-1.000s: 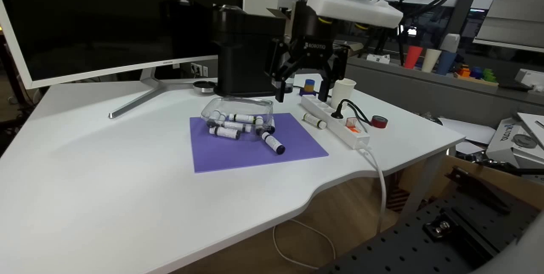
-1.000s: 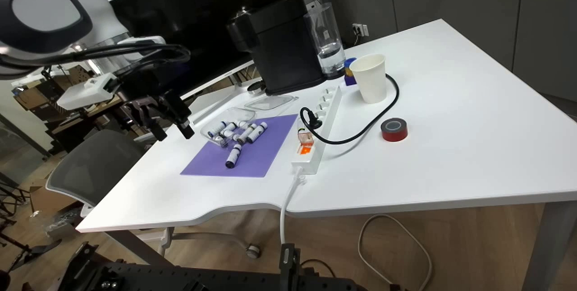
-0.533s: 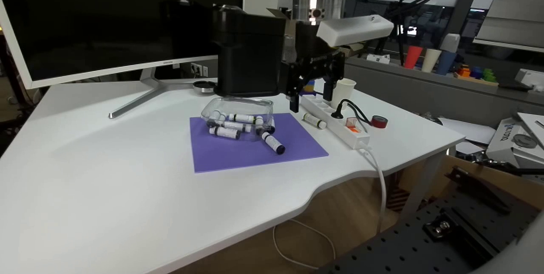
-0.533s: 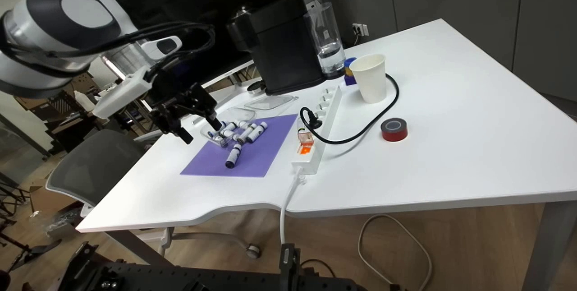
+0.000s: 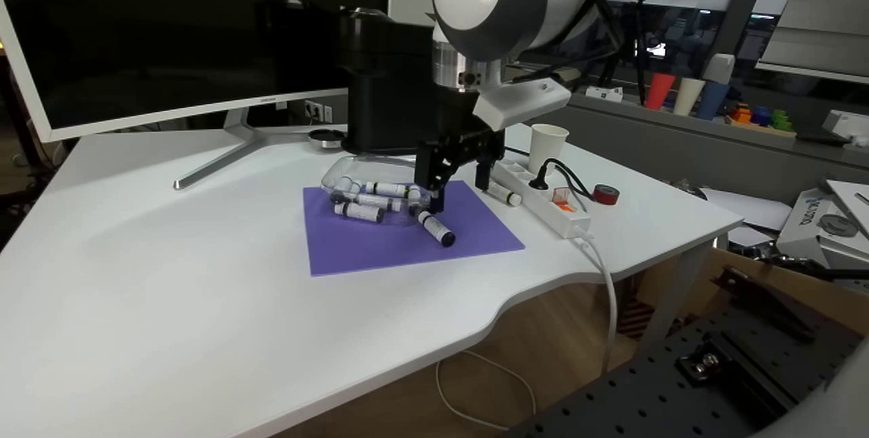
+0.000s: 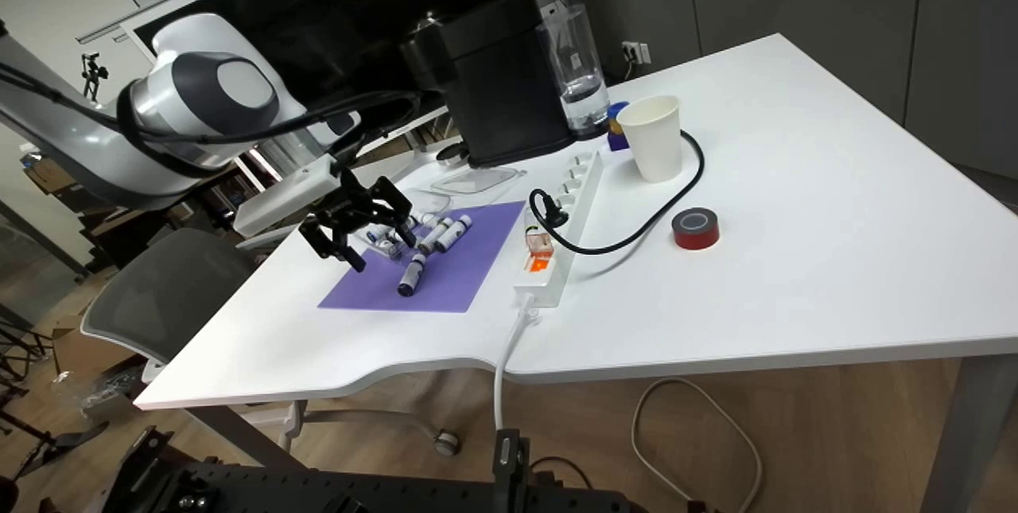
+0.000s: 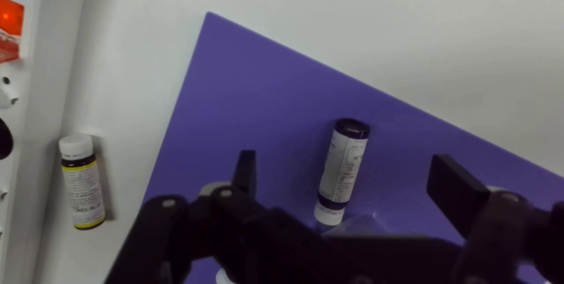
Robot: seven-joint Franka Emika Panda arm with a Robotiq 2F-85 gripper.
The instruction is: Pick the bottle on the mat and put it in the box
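Observation:
The bottle, with a white label, white cap and dark base, lies on the purple mat in both exterior views (image 5: 436,229) (image 6: 411,276) and the wrist view (image 7: 339,174). The mat (image 5: 370,253) also shows in the wrist view (image 7: 246,81). My gripper (image 5: 460,192) is open and empty above the mat. In the wrist view the bottle lies between its spread fingers (image 7: 343,160), touching neither. A clear plastic box (image 5: 372,165) on the mat holds several similar bottles; its corner (image 7: 359,226) shows near the bottle's cap. An upright black box-like machine (image 5: 380,98) stands behind.
A bottle with yellow bands (image 7: 83,187) lies between the mat and a white power strip (image 6: 561,250). A black cable, a paper cup (image 6: 654,139) and a red tape roll (image 6: 695,228) are beyond the strip. A clear lid (image 6: 477,180) and a large monitor (image 5: 190,24) are behind.
My gripper has come down and moved over the mat, from beyond it to above the lying bottle's area. It has stayed open. The bottles and box have not moved.

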